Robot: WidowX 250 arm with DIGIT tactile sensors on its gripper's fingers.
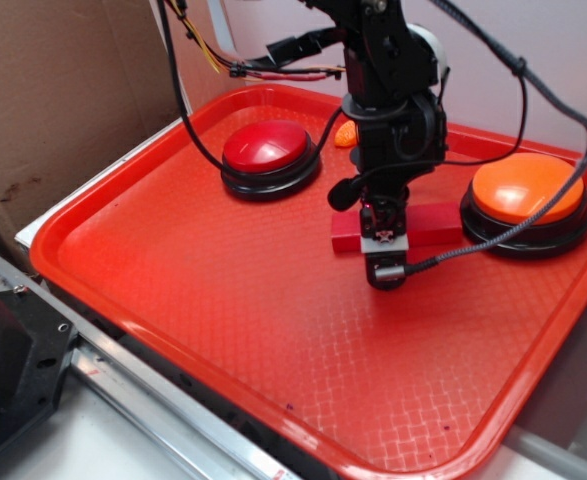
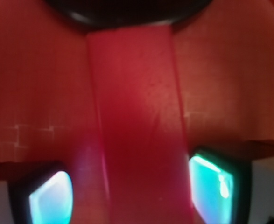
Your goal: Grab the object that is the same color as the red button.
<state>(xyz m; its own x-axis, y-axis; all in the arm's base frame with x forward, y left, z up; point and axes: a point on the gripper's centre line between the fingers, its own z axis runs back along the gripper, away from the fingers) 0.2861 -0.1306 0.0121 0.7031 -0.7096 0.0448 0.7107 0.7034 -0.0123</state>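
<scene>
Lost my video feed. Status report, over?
Gripper open, fingers straddling red block. Not gripped yet. Block lies between red button and orange button. Nothing in the way.

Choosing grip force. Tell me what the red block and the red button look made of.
Red block: matte, faintly speckled surface without highlights; probably painted wood or dull plastic. Red button: glossy dome with bright reflections on a black base, likely hard moulded plastic.
</scene>
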